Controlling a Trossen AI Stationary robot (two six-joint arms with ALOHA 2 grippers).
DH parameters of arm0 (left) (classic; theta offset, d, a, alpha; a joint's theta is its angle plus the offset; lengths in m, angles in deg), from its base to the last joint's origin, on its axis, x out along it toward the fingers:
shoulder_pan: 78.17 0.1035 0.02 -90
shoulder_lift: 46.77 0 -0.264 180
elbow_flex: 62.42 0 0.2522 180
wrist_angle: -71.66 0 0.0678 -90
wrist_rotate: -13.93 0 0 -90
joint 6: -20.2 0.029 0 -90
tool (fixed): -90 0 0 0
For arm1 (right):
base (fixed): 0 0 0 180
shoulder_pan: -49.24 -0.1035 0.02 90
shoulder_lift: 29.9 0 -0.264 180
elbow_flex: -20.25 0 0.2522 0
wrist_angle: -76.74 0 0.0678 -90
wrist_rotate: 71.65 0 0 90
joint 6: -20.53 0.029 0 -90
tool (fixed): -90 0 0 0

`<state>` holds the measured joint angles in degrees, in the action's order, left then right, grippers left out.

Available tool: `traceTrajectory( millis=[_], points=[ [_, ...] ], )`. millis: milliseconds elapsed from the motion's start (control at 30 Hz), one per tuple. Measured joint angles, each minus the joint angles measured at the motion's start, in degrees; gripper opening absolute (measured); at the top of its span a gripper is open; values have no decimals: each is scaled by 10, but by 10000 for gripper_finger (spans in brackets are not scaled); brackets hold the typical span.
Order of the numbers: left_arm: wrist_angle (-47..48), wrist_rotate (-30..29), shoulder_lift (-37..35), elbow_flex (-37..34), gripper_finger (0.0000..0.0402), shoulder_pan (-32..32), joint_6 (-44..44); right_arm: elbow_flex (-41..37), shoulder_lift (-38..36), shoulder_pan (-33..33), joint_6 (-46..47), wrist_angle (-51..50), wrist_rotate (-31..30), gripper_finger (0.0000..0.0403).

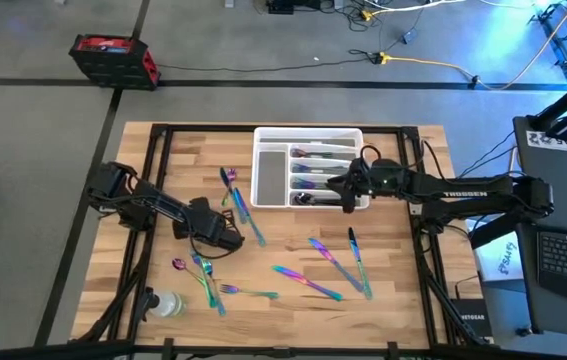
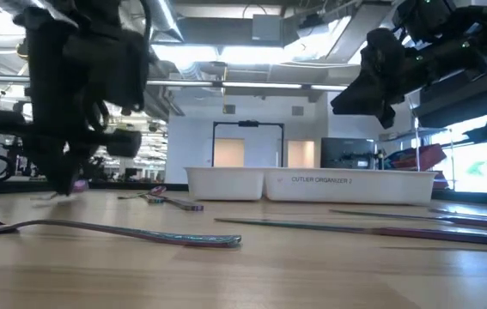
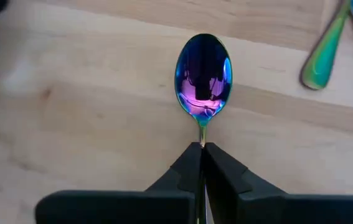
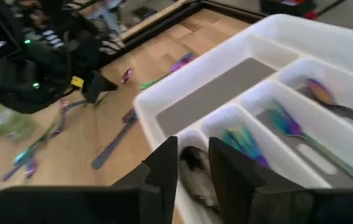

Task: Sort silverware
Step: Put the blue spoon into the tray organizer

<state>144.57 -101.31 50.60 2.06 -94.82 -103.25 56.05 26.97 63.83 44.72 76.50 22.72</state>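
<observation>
Left wrist: left tool (image 3: 201, 152) clenched on one spoon (image 3: 203, 74); right tool (image 4: 192, 168) released over tray (image 4: 164, 99).

You look down on a wooden bench (image 1: 403, 290). On it sit a white compartmented tray (image 1: 273, 160), scattered iridescent silverware (image 1: 313, 280) across the front, and a clear bottle (image 1: 166, 304) at the front-left corner.

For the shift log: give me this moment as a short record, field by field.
left gripper: shut on the spoon, holding its handle just above the table
right gripper: open, over the tray's near end
tray: white, several compartments already holding silverware
loose silverware: forks, knives and spoons scattered over the wood
bottle: lying at the table's front left
</observation>
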Motion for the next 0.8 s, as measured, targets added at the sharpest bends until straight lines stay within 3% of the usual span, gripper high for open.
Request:
traceTrajectory(
  millis=[133, 267, 400, 600, 700, 800],
  points=[
    [49, -20, -18, 31, 0, -32, -80, 0, 0, 0, -14, 88, 55, 74],
    [66, -51, -31, 71, 0, -41, -92, 0, 0, 0, -51, 163, 68, 74],
    [62, -143, -32, 115, 0, -41, -99, 0, 0, 0, -95, 207, 68, 74],
    [-88, -299, -33, 146, 0, -22, -87, 0, 34, 0, -76, 165, 69, 74],
    [-185, -339, -33, 146, 0, -3, -27, 0, 62, -1, -49, 174, 92, 74],
    [-290, -357, -33, 146, 0, 17, 72, 0, 91, -13, -27, 190, 78, 74]
  ],
)
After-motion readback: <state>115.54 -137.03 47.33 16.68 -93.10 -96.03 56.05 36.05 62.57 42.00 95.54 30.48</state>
